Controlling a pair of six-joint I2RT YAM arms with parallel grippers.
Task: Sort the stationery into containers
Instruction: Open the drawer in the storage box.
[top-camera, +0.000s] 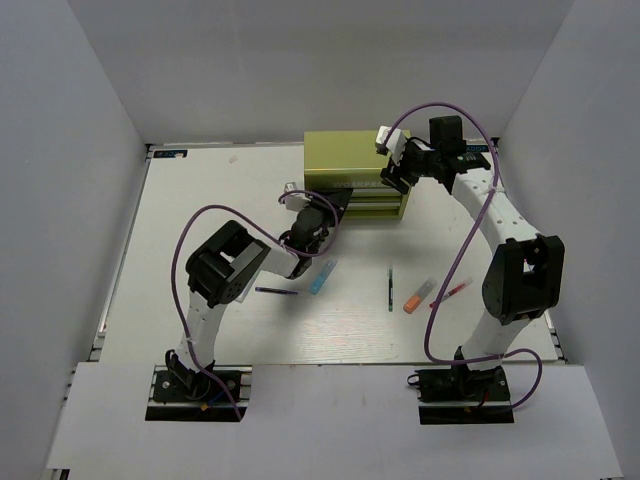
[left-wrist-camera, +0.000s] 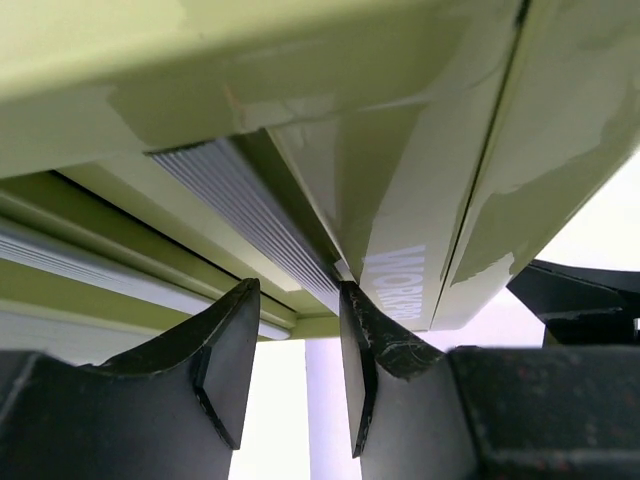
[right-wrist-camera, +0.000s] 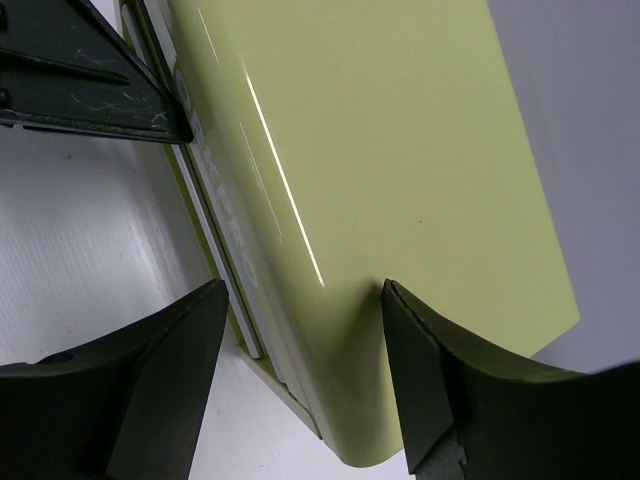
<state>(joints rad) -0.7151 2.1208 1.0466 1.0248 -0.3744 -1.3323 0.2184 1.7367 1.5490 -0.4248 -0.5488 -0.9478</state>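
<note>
Nothing looks sorted: stubby light-blue marker (top-camera: 322, 277) and orange marker (top-camera: 418, 296) lie on the white bench (top-camera: 200, 180); left gripper (left-wrist-camera: 295, 300) and right gripper (right-wrist-camera: 305, 290), both parted, address the boxy olive-green metal chest (top-camera: 345, 160).

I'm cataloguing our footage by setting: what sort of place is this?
Probably a lab test cell for robot manipulation: two robot arms bolted to a white table, plain white walls boxing it in, and only a small olive chest and a few pens as props.
</note>
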